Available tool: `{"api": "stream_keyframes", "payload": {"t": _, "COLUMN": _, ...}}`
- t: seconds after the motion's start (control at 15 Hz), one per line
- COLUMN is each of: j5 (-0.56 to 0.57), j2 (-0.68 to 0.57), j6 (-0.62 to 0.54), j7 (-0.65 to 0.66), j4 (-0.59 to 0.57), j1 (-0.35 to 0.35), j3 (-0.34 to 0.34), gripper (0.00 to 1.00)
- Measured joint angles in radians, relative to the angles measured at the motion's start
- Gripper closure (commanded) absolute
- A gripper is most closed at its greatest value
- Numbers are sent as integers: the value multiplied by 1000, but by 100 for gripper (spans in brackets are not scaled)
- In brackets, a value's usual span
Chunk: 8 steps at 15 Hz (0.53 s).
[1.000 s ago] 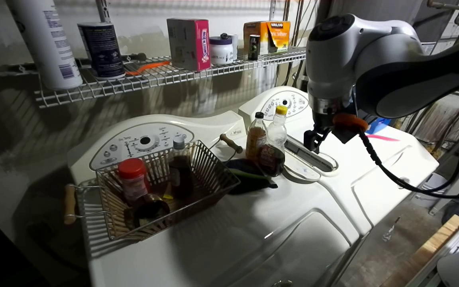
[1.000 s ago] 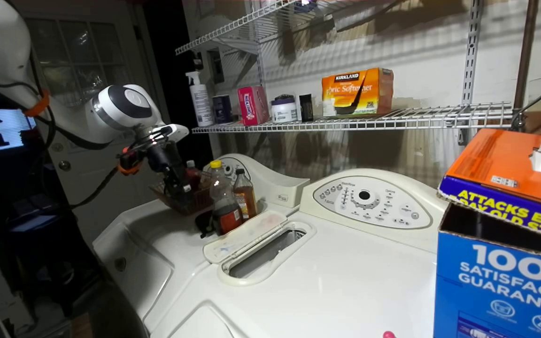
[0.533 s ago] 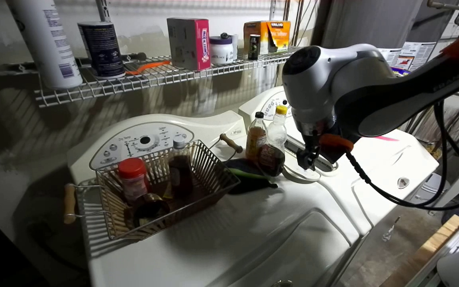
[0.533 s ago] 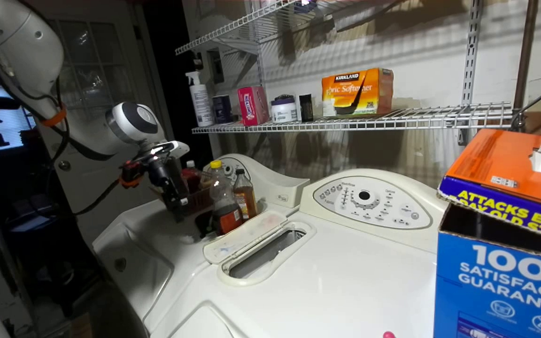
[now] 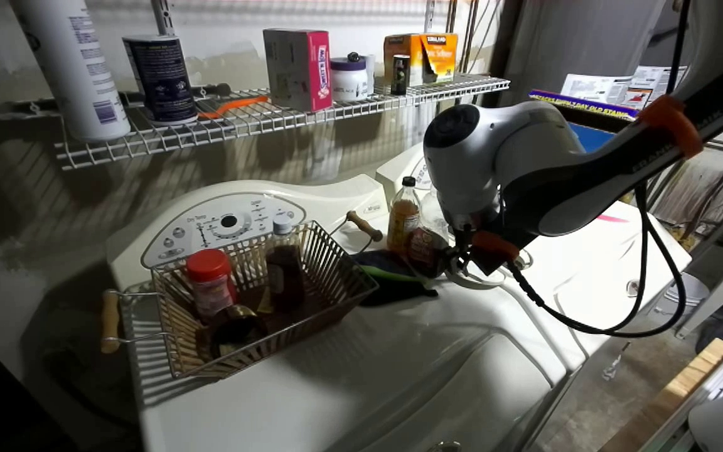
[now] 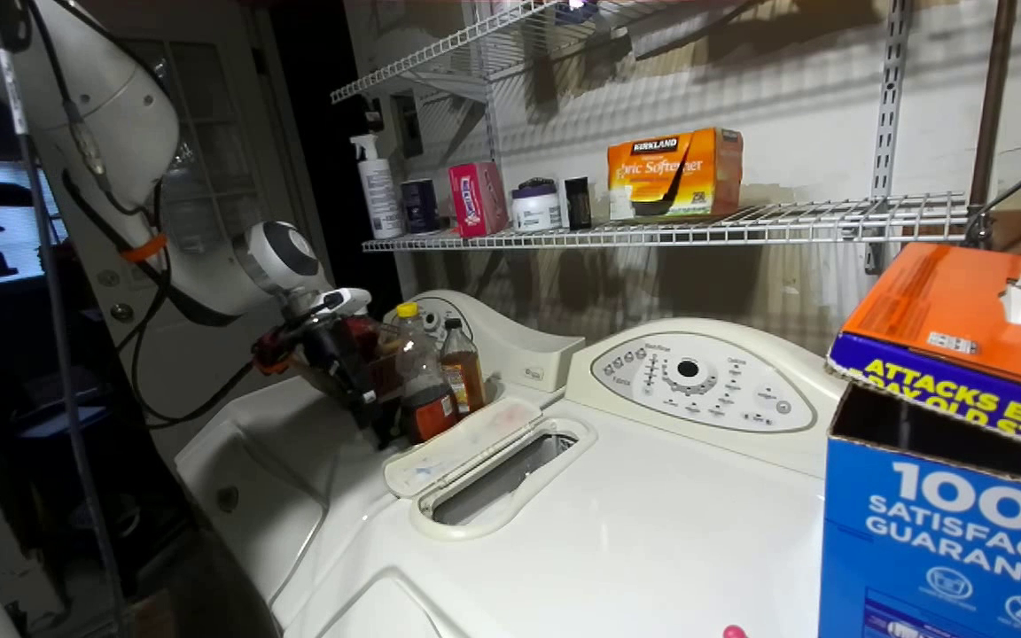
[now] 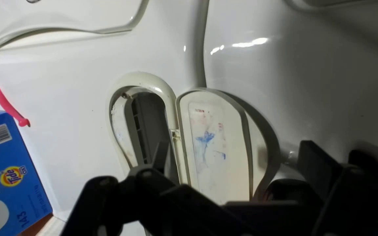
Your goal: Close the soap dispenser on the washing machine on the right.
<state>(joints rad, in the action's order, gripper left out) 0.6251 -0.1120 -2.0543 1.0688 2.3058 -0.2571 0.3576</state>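
Observation:
The white washing machine [image 6: 652,523] shows in both exterior views [image 5: 594,251] and in the wrist view [image 7: 71,85]. Its soap dispenser flap [image 6: 466,443] lies folded open beside the dark slot [image 6: 502,483], stained inner face up. In the wrist view the flap [image 7: 208,154] shows between and beyond my fingers, hinged along the slot [image 7: 153,121]. My gripper [image 7: 236,154] is open, its fingers wide apart with nothing held. In both exterior views the gripper [image 6: 378,425] is low by the flap's outer edge, close to the bottles [image 5: 424,248]. I cannot tell whether it touches the flap.
A yellow-capped bottle [image 6: 426,412] and an amber bottle [image 6: 463,365] stand right behind the flap. A wire basket [image 5: 167,326] holds jars on the neighbouring machine. A blue detergent box [image 6: 945,549] stands opposite. A wire shelf [image 6: 794,232] hangs above.
My gripper has moved down and across, from above the slot toward the flap's outer edge and the bottles. The flap and bottles have not moved.

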Motion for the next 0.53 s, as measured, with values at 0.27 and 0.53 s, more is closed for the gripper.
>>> {"api": "stream_keyframes", "payload": {"t": 0.27, "j5": 151, "j2": -53, "j6": -28, "j7": 121, "j4": 0, "j1": -43, "j3": -35, "gripper": 0}}
{"api": "stream_keyframes", "payload": {"t": 0.53, "j5": 212, "j2": -95, "j6": -28, "j7": 197, "j4": 0, "j1": -65, "j3": -53, "gripper": 0}}
